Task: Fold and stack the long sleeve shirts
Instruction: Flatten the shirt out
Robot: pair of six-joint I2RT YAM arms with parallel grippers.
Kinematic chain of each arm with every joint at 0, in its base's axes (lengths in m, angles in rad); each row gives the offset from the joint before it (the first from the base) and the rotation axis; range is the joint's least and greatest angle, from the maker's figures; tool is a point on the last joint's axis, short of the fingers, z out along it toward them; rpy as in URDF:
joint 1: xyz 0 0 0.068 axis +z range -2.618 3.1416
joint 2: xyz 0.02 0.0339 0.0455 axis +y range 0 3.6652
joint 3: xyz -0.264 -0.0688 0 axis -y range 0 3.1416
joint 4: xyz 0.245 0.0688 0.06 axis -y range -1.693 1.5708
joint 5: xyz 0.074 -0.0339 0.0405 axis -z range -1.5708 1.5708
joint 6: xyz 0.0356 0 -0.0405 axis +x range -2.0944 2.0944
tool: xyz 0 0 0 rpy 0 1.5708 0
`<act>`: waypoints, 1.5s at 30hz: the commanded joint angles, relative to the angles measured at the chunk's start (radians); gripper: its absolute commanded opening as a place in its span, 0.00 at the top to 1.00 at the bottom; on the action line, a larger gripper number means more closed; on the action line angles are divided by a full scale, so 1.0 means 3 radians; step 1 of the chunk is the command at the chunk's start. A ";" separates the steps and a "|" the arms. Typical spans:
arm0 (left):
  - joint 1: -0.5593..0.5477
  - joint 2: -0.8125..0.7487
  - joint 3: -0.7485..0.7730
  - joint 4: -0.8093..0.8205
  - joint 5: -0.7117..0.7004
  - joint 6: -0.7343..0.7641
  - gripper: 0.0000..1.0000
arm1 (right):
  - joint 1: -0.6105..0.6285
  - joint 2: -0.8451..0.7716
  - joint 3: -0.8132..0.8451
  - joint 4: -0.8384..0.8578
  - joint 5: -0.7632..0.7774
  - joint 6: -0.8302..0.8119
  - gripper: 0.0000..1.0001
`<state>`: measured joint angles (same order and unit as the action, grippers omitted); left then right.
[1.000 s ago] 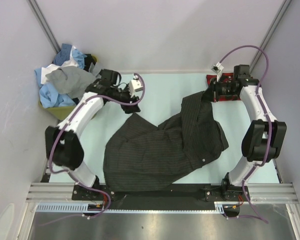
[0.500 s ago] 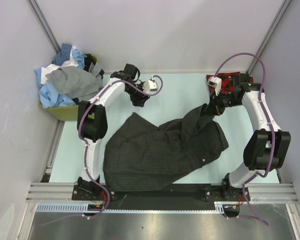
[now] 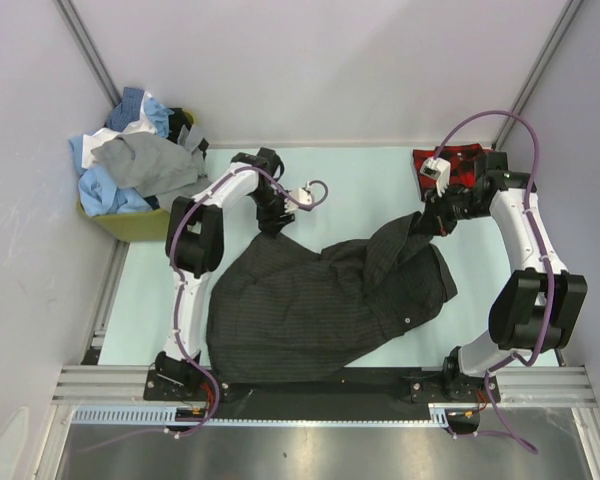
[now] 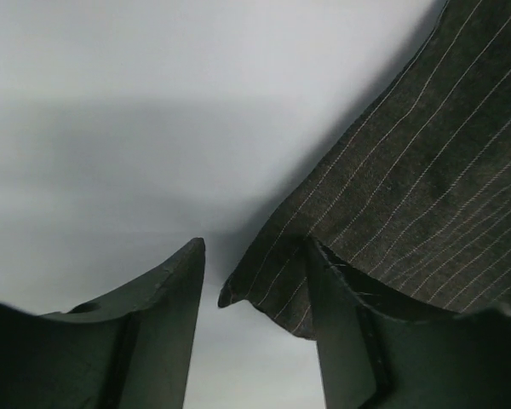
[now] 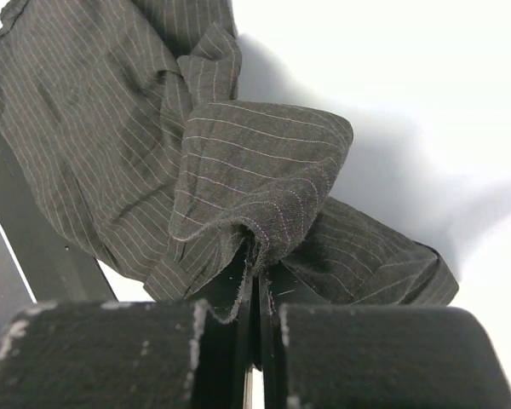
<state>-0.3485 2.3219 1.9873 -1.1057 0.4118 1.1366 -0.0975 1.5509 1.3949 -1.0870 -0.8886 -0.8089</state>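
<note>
**Item 1.** Charcoal pinstripe shirt (image 3: 310, 310), one. It lies rumpled across the middle of the table (image 3: 350, 175).
- My right end effector (image 5: 255, 285) is clamped on a bunched fold of it, toward the right edge.
- My left end effector (image 4: 254, 256) has its fingers parted at the shirt's far left corner. The cloth tip lies between them, not yet pinched.
- Step in hand, as I judge it: spreading the shirt flat. To do it well, I should seat the corner deeper, close on it, then draw both ends apart evenly.

**Item 2.** Red plaid shirt (image 3: 467, 156), one, at the far right corner.

**Item 3.** Heap of shirts (image 3: 130, 160) in a bin (image 3: 145, 225) beyond the left edge, in blue, white and grey. The number cannot be told.
</note>
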 commanded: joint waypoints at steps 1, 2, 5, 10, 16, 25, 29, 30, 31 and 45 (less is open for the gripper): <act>-0.0014 0.0114 -0.0054 -0.0027 -0.0155 0.0143 0.47 | -0.0043 -0.0082 0.0019 0.0003 0.0002 -0.0034 1.00; -0.0014 0.0120 -0.0059 -0.0052 -0.0166 0.0148 0.48 | -0.0043 -0.0082 0.0024 -0.0002 0.0007 -0.0029 1.00; -0.0020 0.0059 -0.0202 -0.0078 -0.0273 0.0256 0.65 | -0.0053 -0.0082 0.0029 -0.0002 0.0017 -0.0034 1.00; 0.0052 -0.0299 -0.0284 -0.0083 -0.0187 0.0129 1.00 | -0.0130 -0.0092 0.0055 0.0187 0.0063 0.0134 1.00; 0.0471 -0.0923 0.0340 0.0065 0.0202 -0.0781 1.00 | -0.0355 -0.0046 0.0233 0.0734 0.0032 0.0599 1.00; 0.0855 -0.1910 -0.0181 0.1081 0.0218 -0.1574 1.00 | -0.0534 -0.0015 0.0591 0.1608 0.0073 0.1371 1.00; 0.0972 -0.2242 -0.0376 0.1446 0.0228 -0.1978 1.00 | -0.0641 -0.0107 0.0678 0.2206 0.0129 0.1806 1.00; 0.0972 -0.2364 -0.0391 0.1492 0.0202 -0.2024 1.00 | -0.0657 -0.0118 0.0724 0.2222 0.0124 0.1878 1.00; 0.0977 -0.2426 -0.0401 0.1563 0.0192 -0.2065 1.00 | -0.0672 -0.0133 0.0811 0.2238 0.0119 0.1909 1.00; 0.0978 -0.4042 -0.0958 0.2305 0.0069 -0.2377 1.00 | -0.0938 -0.1927 0.0346 0.2744 0.0828 0.2139 1.00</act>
<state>-0.0937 1.2736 1.7382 -0.5541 0.5198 0.4343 -0.3290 1.1316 1.5192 -0.3882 -0.8413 -0.1768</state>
